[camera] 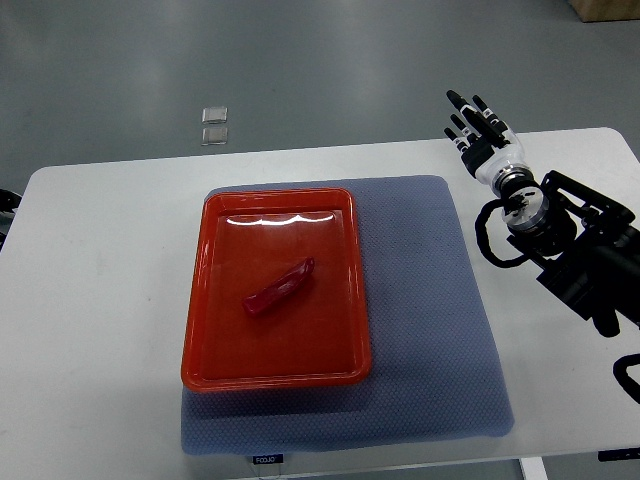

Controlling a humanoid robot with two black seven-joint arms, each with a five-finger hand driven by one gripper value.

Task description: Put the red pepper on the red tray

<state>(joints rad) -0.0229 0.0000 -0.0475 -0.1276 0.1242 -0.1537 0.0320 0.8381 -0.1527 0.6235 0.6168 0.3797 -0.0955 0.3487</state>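
A long red pepper [280,289] lies slantwise in the middle of the red tray [215,300]. The tray rests on a grey-blue mat [430,300] on the white table. My right hand [476,125] is raised at the table's far right edge, well away from the tray, fingers stretched out and holding nothing. Its black arm runs in from the right edge. The left arm does not show.
Two small clear squares [214,125] lie on the grey floor beyond the table's far edge. White tabletop [100,300] shows left of the tray, and more at the right under the arm. A dark object [5,205] peeks in at the left edge.
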